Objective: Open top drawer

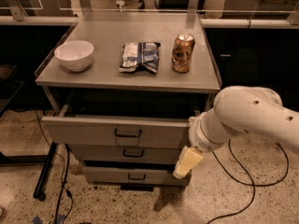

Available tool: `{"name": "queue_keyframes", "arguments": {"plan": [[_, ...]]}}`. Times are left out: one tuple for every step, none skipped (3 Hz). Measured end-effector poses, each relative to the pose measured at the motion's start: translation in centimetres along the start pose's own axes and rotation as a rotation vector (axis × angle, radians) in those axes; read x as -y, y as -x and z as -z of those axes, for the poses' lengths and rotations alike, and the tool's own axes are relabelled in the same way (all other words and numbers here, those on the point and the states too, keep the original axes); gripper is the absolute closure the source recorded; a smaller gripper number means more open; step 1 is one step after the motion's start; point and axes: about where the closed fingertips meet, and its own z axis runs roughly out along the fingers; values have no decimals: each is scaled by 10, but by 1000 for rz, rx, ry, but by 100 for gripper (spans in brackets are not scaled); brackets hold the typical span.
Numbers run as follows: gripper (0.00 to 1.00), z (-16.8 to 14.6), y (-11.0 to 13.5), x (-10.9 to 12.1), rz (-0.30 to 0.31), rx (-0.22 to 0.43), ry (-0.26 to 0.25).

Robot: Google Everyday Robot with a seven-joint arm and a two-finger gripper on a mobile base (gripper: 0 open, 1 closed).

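Observation:
The top drawer [93, 130] is the widest grey metal drawer, with a small black pull handle [127, 134]. It stands pulled out from under the cabinet top, a dark gap behind its front. Two slimmer drawers [133, 152] sit below it. My gripper [187, 162] hangs from the white arm [247, 118] at the drawer's right end, in front of the lower drawers and right of the handles. Only one cream-coloured finger shows.
On the grey cabinet top [107, 73] stand a white bowl [74, 55], a crumpled snack bag [139, 56] and a brown drink can [182, 53]. Black cables [243, 171] lie on the speckled floor at the right. A black stand leg [46, 171] is at the left.

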Motion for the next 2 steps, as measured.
{"name": "queue_keyframes", "arguments": {"plan": [[0,-3,14,14,25,7,-18],[0,-23,19,23,37,-10,-8]]}}
